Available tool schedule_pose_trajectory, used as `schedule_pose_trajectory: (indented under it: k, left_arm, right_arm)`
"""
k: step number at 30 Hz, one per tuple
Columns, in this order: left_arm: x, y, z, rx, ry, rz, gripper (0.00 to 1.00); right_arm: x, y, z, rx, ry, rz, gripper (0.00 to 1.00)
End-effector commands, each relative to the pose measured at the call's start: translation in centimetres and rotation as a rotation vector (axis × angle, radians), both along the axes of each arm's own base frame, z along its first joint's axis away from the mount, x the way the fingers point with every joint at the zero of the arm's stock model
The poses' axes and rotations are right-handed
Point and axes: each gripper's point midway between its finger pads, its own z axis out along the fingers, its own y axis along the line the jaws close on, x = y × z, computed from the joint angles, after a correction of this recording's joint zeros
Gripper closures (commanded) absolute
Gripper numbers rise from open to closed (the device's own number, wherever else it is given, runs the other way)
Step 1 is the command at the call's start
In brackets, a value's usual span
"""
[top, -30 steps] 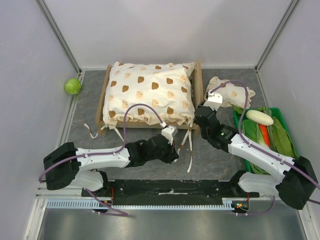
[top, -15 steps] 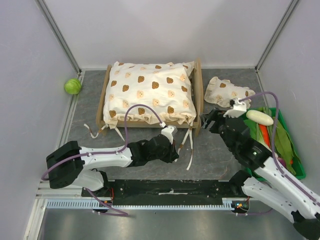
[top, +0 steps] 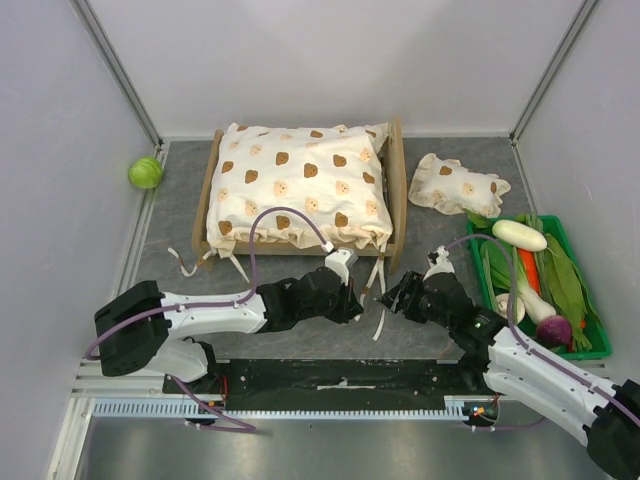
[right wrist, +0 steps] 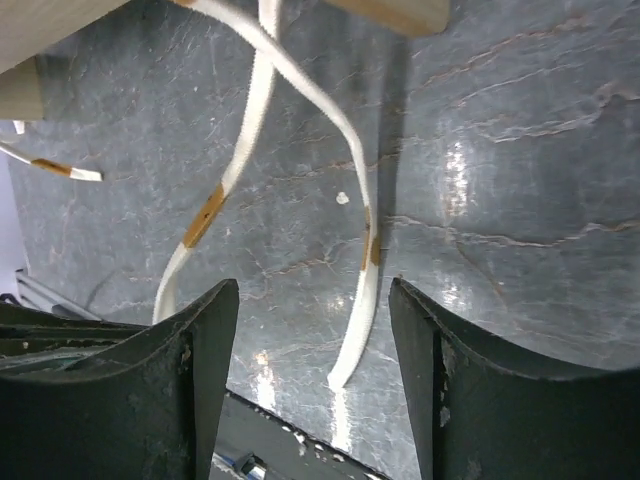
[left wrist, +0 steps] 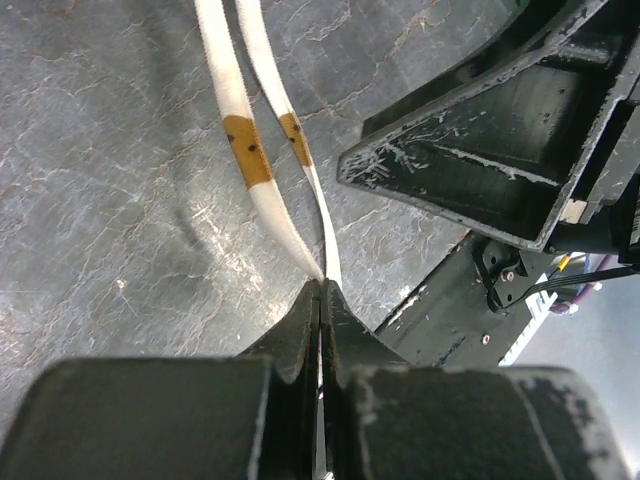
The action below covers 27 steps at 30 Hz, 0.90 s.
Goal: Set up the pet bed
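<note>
Top external view gives you the overall state: the pet bed [top: 397,190] sits in the upper middle of the frame on the grey worktop [top: 165,225]. The bear-print cushion [top: 300,190] already lies inside its wooden rails and covers the base. That part looks done. The small frilled pillow [top: 455,185] lies on the worktop in the upper right, apart from the bed frame, so by my reading you have yet to place it. The cushion's ties [top: 378,300] trail loose off the near edge of the bed, none visibly knotted to the frame, and securing them seems to be the step in hand. Your left hand [left wrist: 322,290] sits just below the bed's near right corner. Its wrist camera shows the fingers pinched tight on one tie, while another passes behind the fingertips. Your right hand [right wrist: 312,300] is just beside it, to the right, spread wide and holding nothing. It hovers low by the same two ties. I would put the setup past the halfway mark, with the tying and the pillow left.
</note>
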Motion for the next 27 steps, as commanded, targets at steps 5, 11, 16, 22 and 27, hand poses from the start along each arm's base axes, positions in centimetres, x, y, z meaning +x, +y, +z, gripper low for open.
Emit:
schedule_pose_trajectory:
  k: [5,11,16,22,27]
  left_arm:
    - [0.4,-2.2,2.0,-0.081,0.005,-0.001,0.98]
    - [0.5,-2.6,2.3,-0.086,0.002,-0.005,0.98]
    - [0.7,-2.8,2.0,-0.078,0.001,-0.002,0.98]
    - [0.9,-3.2,2.0,-0.081,0.001,0.004,0.98]
    - [1.1,-3.4,2.4,-0.09,-0.005,0.003,0.98]
  right_arm:
    - [1.4,4.8,3.8,0.315,-0.035,0.038,0.31]
    - [1.1,5.1,3.1,0.346,0.005,0.027,0.32]
    - [0.6,5.5,2.7,0.391,0.038,0.03,0.37]
    - [0.1,6.0,2.9,0.411,0.056,0.043,0.44]
    - [0.3,5.8,2.5,0.37,0.052,0.039,0.47]
